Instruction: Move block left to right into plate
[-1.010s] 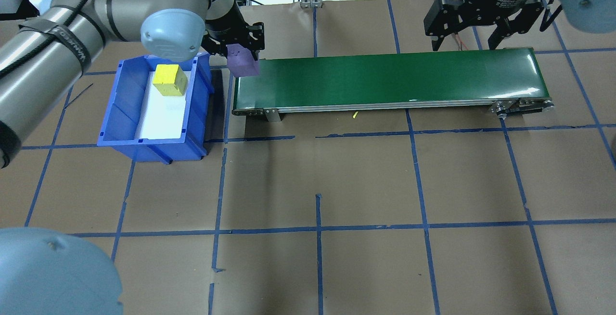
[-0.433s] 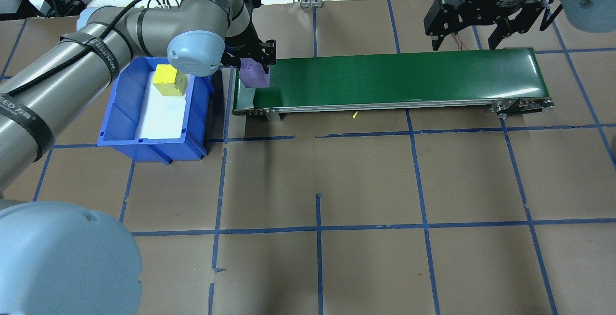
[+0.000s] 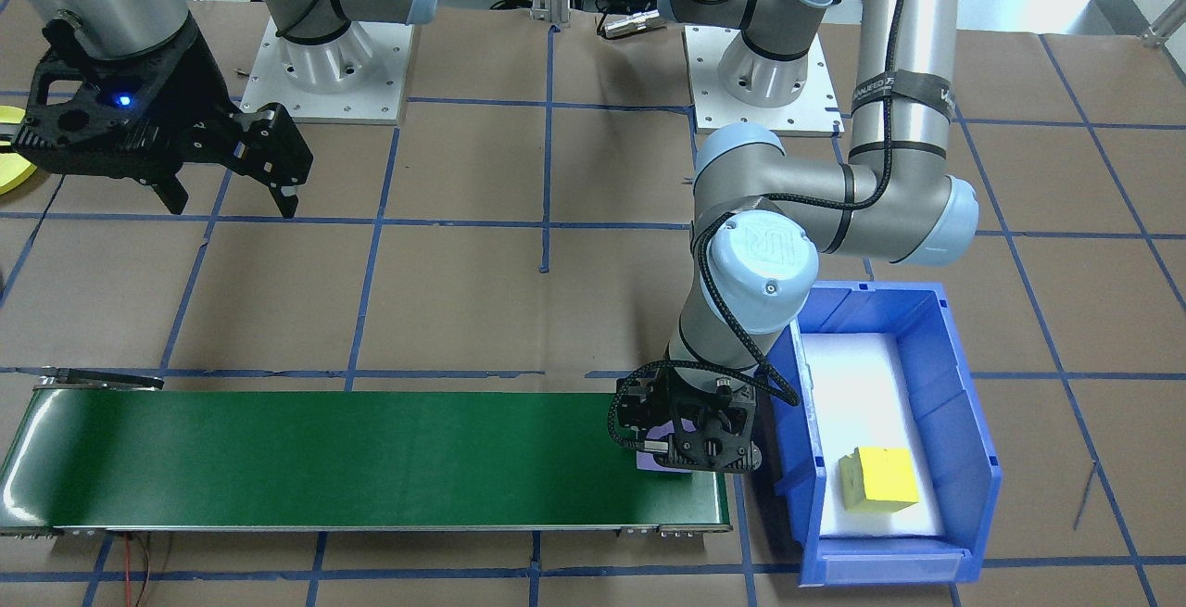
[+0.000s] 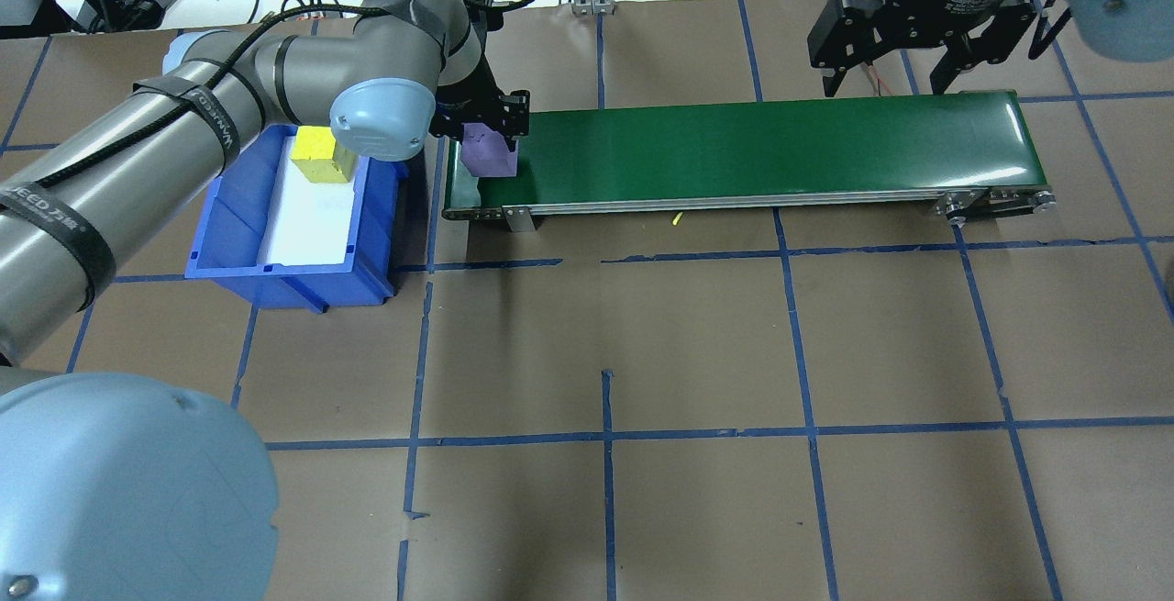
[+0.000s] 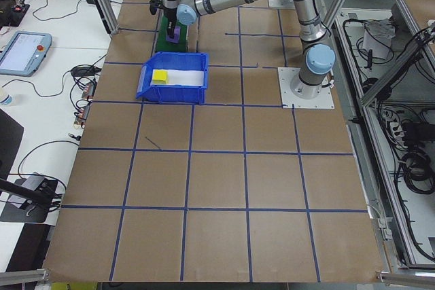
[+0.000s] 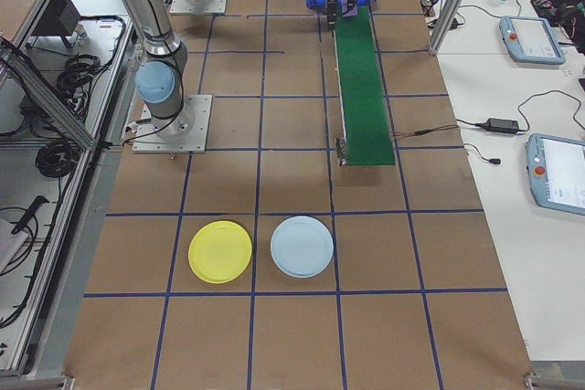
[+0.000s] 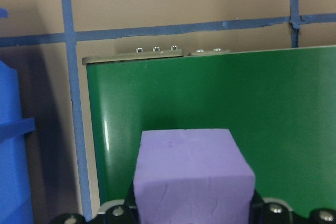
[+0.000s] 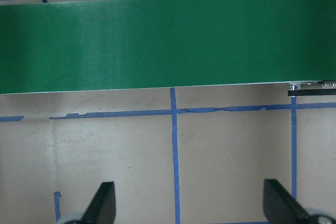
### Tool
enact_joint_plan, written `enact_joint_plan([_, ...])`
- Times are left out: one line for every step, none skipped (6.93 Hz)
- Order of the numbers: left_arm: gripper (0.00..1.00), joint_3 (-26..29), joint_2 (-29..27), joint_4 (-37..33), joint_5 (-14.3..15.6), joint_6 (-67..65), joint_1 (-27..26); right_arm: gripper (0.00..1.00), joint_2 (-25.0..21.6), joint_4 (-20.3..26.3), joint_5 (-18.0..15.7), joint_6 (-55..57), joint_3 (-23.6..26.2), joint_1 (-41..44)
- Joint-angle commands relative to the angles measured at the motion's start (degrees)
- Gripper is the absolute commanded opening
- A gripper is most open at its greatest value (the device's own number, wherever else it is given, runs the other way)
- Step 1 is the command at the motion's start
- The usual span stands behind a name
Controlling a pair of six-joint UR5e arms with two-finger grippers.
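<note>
Table floor: only exterior right shows the yellow plate (image 6: 220,251) whole

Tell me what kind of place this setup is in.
Most likely a robotics lab: a taped-grid table with a green conveyor belt, teach pendants on side benches, and aluminium framing with cabling around it.

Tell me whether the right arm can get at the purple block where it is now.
Probably not yet. The purple block is being let go by the left hand on the far end of the green conveyor, while the right hand waits open at the opposite end, a full belt length away.
</note>
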Motion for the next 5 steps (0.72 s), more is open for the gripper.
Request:
enact_joint_plan([1.0, -0.06, 1.97, 1.19, 0.0, 0.55, 0.0, 1.0, 0.0, 0.0, 0.0, 0.0, 0.01, 0.0])
enact_joint_plan([1.0, 0.21, 5.13, -1.42, 0.78, 0.47, 0.08, 1.0, 0.0, 0.0, 0.0, 0.0, 0.1, 0.0])
enact_joint_plan([1.0, 0.65, 6.9, -3.8, 1.05, 0.64, 1.21, 1.0, 0.0, 0.0, 0.0, 0.0, 0.1, 0.0])
enact_joint_plan([1.0, 1.87, 7.18, -4.6, 0.96, 5.51, 5.32, 1.0, 0.0, 0.0, 0.0, 0.0, 0.1, 0.09])
enact_joint_plan([1.0, 1.97, 6.83, -5.13, 1.14, 8.43, 9.36, 1.0, 0.0, 0.0, 0.0, 0.0, 0.1, 0.09])
